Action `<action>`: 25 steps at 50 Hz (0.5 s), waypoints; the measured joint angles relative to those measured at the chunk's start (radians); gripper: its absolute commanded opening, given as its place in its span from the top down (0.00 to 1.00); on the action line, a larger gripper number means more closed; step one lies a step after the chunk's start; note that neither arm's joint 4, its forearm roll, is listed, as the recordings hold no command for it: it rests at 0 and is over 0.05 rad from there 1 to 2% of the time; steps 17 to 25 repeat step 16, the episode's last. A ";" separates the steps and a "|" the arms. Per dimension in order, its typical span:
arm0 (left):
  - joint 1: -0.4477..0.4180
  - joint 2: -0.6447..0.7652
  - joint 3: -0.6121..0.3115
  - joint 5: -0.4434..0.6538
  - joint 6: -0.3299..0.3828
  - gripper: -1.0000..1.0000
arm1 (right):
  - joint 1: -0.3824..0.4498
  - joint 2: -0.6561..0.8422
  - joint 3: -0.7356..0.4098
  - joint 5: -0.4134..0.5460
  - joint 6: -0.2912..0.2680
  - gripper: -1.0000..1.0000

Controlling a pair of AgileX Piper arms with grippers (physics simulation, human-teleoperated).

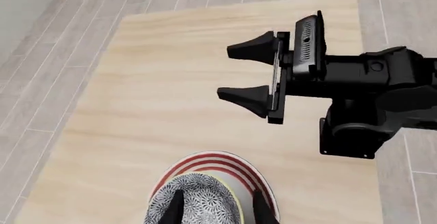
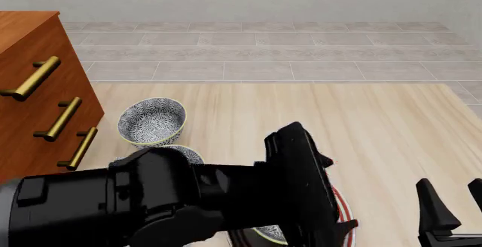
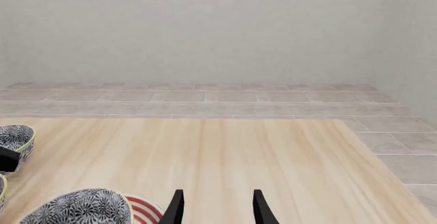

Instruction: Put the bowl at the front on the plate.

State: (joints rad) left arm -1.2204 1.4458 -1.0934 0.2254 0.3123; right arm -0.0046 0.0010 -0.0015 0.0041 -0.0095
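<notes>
Over the wooden table [image 2: 391, 140], the left arm [image 2: 150, 202] reaches across the front view and hides most of the plate [image 2: 342, 204], whose red rings peek out beside it. Seen from the left wrist, the left gripper [image 1: 213, 203] straddles the bowl [image 1: 198, 201], fingers on either side of its patterned wall, with the bowl over the plate; whether they press it I cannot tell. Well apart, the right gripper [image 2: 459, 202] hovers with fingers spread, holding nothing. Two more bowls [image 2: 152, 122] sit beside the wooden drawer cabinet [image 2: 38, 95]
</notes>
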 measured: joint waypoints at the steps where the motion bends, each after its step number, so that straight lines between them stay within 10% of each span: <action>1: 0.000 -0.009 -0.013 0.011 0.000 0.00 | 0.000 0.000 0.000 0.000 0.000 0.00; 25: 0.022 -0.111 -0.237 0.157 -0.007 0.00 | 0.000 0.000 -0.001 0.000 0.000 0.00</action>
